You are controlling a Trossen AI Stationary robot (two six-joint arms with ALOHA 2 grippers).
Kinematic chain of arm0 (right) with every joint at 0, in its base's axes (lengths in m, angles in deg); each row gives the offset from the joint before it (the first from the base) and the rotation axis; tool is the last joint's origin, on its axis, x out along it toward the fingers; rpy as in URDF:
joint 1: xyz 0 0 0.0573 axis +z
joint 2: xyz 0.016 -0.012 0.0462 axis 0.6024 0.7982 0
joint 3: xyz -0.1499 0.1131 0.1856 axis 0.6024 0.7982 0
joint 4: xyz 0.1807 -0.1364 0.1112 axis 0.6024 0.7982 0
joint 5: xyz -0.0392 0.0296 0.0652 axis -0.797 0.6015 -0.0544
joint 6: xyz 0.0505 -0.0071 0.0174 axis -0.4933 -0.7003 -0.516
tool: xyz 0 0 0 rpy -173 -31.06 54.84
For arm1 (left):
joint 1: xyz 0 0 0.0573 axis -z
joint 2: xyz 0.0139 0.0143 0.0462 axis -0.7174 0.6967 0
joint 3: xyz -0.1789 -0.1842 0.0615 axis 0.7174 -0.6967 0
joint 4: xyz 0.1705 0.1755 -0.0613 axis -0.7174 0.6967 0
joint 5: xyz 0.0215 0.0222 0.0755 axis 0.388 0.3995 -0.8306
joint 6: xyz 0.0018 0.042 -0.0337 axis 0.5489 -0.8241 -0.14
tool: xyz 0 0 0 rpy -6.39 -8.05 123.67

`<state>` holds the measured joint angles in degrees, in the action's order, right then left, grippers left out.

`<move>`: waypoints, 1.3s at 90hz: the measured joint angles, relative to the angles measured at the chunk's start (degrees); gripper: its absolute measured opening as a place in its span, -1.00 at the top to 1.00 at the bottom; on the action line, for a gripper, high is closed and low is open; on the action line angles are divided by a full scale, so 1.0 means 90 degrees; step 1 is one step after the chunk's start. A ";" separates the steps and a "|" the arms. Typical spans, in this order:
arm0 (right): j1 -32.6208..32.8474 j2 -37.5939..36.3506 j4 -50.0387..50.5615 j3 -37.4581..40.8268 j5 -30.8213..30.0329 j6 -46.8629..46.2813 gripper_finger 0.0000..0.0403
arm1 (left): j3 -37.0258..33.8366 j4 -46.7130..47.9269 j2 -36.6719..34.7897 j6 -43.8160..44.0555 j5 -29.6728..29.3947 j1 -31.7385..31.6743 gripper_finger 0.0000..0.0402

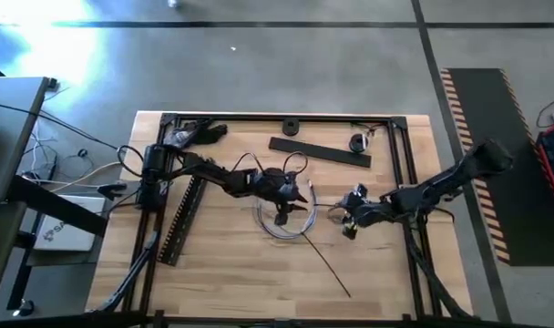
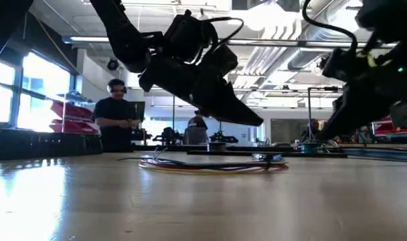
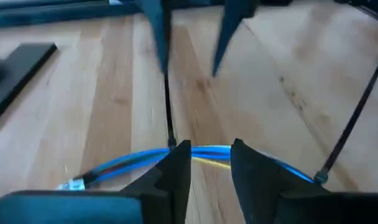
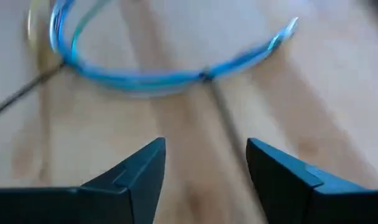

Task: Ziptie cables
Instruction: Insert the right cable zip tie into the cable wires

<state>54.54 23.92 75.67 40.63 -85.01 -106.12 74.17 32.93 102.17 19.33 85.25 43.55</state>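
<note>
The cables (image 1: 279,224) lie as a loose looped bundle mid-table, flat on the wood (image 2: 210,165). One thin black zip tie (image 1: 330,269) runs from the bundle toward the near edge. Another (image 3: 169,106) meets the bundle at a dark knot (image 4: 204,76) and points toward my right gripper. My left gripper (image 3: 211,158) hovers open just above the bundle, the strands (image 3: 127,160) showing beyond its fingertips. It touches nothing. My right gripper (image 4: 204,158) stands open to the right of the loop (image 1: 348,221), facing it, with nothing between its fingers.
Long black slotted strips (image 1: 181,219) lie at the table's left, and a flat black strip (image 1: 318,152) lies toward the far side. A black rail frame (image 1: 405,164) borders the work area. Small round parts (image 1: 357,141) sit near the flat strip. People stand in the room beyond (image 2: 116,114).
</note>
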 joint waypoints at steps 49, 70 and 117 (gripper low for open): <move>-0.1574 0.1206 -0.1921 0.0242 0.2222 0.1954 0.26 | 0.0794 -0.0112 0.0971 0.0249 -0.0250 -0.0024 0.38; -0.1571 0.1846 -0.2236 0.0051 0.2341 0.1661 0.70 | 0.0993 -0.0040 0.1148 0.0116 -0.0416 -0.0024 0.37; -0.1566 0.1873 -0.1835 -0.0498 0.2515 0.1010 1.00 | 0.0999 0.0206 0.1198 -0.0755 -0.0560 -0.0019 0.37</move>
<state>40.44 40.78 59.16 36.14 -62.37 -97.03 83.16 34.78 112.95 12.54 80.22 43.38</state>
